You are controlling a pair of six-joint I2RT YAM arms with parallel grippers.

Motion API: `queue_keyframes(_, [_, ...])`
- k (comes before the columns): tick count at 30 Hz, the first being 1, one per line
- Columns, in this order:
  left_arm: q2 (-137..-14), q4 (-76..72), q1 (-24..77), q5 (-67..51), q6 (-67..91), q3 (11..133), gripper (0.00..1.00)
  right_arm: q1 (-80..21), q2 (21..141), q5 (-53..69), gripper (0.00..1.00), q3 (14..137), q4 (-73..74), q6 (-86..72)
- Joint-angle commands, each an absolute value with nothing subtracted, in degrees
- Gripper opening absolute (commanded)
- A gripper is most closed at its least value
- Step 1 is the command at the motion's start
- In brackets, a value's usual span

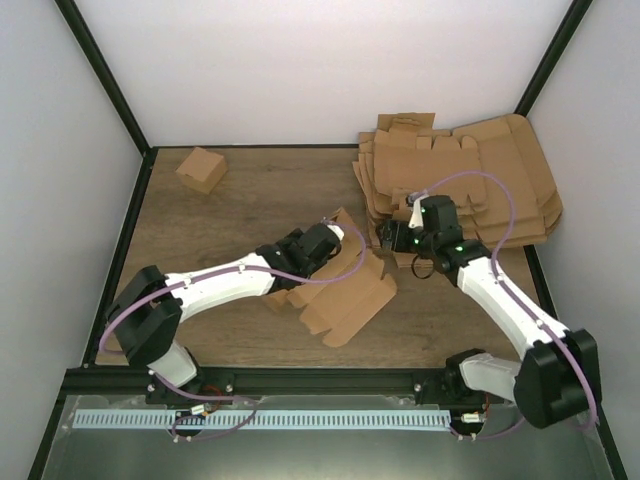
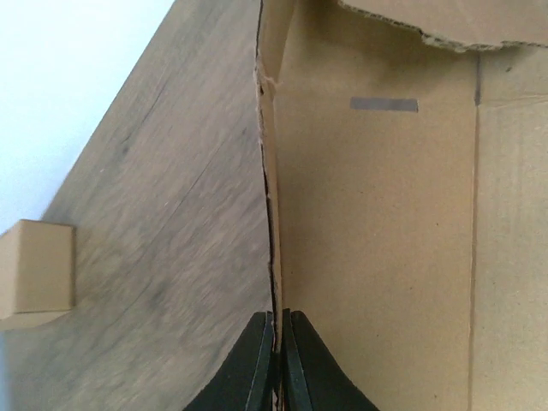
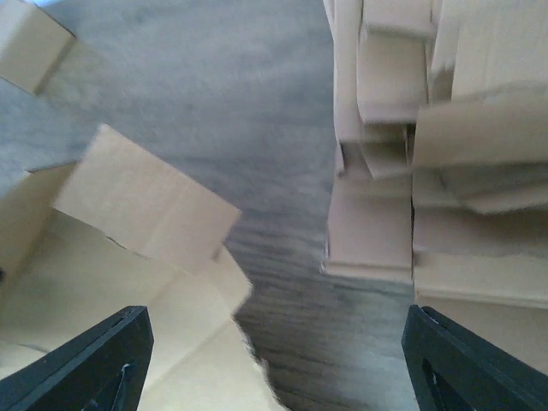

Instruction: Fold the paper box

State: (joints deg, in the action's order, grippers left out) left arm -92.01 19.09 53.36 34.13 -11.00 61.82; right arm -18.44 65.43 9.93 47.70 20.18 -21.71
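Left wrist view: your left claw [image 2: 278,318] pinches the paper box [image 2: 377,240] edge; it seems light, bendy; right claw [image 3: 274,325] stands apart.

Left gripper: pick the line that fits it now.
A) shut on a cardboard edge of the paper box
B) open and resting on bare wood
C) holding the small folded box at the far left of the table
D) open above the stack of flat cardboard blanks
A: the left wrist view shows the left gripper with its fingers pinched together on a thin edge of the paper box, next to the wooden table.
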Motion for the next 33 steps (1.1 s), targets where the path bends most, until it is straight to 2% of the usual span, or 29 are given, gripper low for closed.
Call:
queue_keyframes(1, [-92.1,27.4,54.1,42.1,-21.5,63.3,0.04,-18.0,71.3,12.6,0.83,45.9,20.7,-22.5])
queue_keyframes(10, [-87.1,24.2,54.6,41.1,-26.3,61.7,0.05,-18.0,72.7,35.0,0.80,37.5,8.5,-22.2])
queue_keyframes(13, [-86.4,22.7,56.1,40.8,-29.6,59.7,0.06,-19.1,72.1,38.2,0.80,35.1,4.1,-20.1])
queue_keyframes(17, [-87.4,22.8,57.5,41.4,-32.3,58.1,0.05,-23.9,71.4,34.1,0.80,33.1,-1.3,-17.9])
queue_keyframes(22, [-86.7,20.8,57.6,39.1,-31.6,56.6,0.05,-26.7,72.6,24.9,0.87,30.2,-10.5,-20.0])
queue_keyframes(25, [-86.2,19.8,57.6,39.1,-31.1,56.1,0.06,-27.8,74.6,22.4,0.88,29.7,-16.6,-19.6])
queue_keyframes(29, [-85.7,19.4,57.0,38.1,-29.7,56.3,0.06,-31.6,78.7,18.9,0.86,32.7,-17.9,-18.8])
queue_keyframes(33, [-85.4,18.9,56.8,37.4,-29.6,55.8,0.06,-33.7,82.3,17.1,0.77,34.9,-17.6,-21.4])
